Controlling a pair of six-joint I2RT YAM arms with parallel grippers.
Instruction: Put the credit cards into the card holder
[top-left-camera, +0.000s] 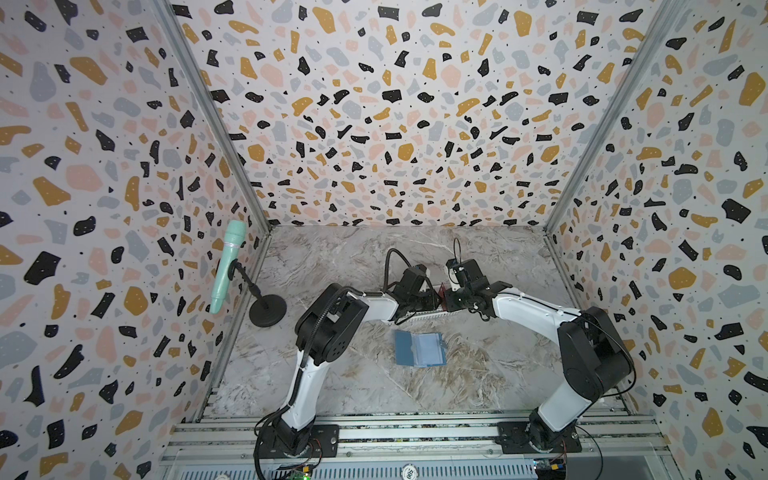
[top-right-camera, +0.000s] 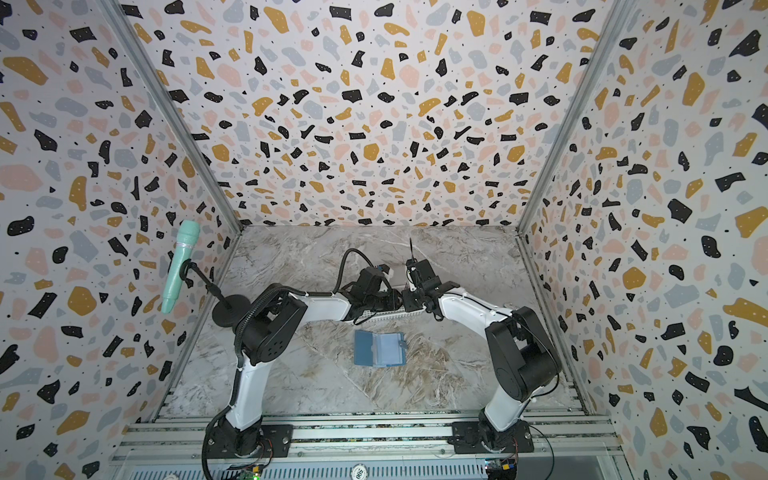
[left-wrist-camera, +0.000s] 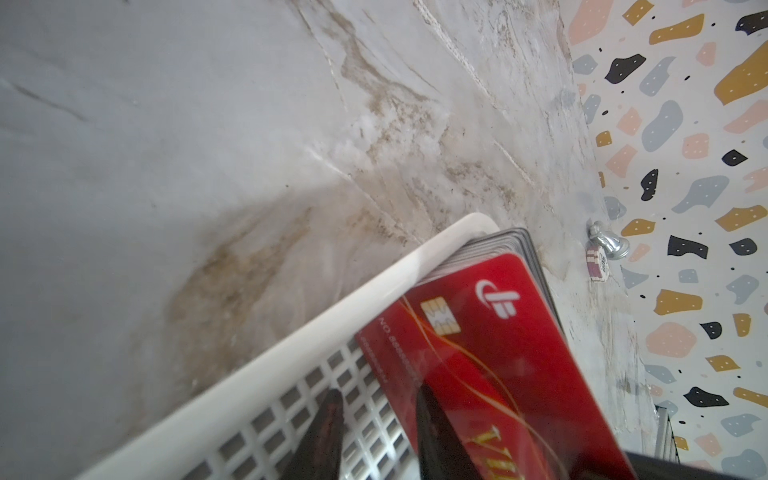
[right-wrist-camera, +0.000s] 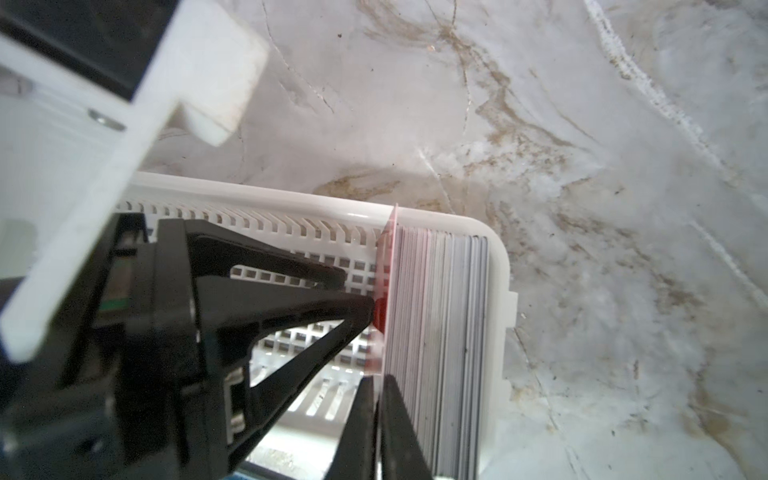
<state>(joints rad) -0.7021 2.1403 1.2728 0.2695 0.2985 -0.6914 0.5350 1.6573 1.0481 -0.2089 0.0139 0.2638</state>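
Clearly pinches the front card (right-wrist-camera: 380, 316) of the credit cards (right-wrist-camera: 436, 311) edgewise in the right claw (right-wrist-camera: 376, 386), jaws almost together. Holds nothing in the left claw (left-wrist-camera: 378, 419), half wide, with one fingertip (right-wrist-camera: 357, 307) against this card's red face. Finds the stack upright at one end of the white basket (left-wrist-camera: 291, 345). Finds the card holder (top-left-camera: 419, 348) open and flat on the table (top-left-camera: 332, 257), near the basket but apart.

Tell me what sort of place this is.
Probably a robot test or data-collection booth: two robot arms bolted to an aluminium rail, a marble-look tabletop boxed in by terrazzo-patterned panels, and a microphone on a stand.
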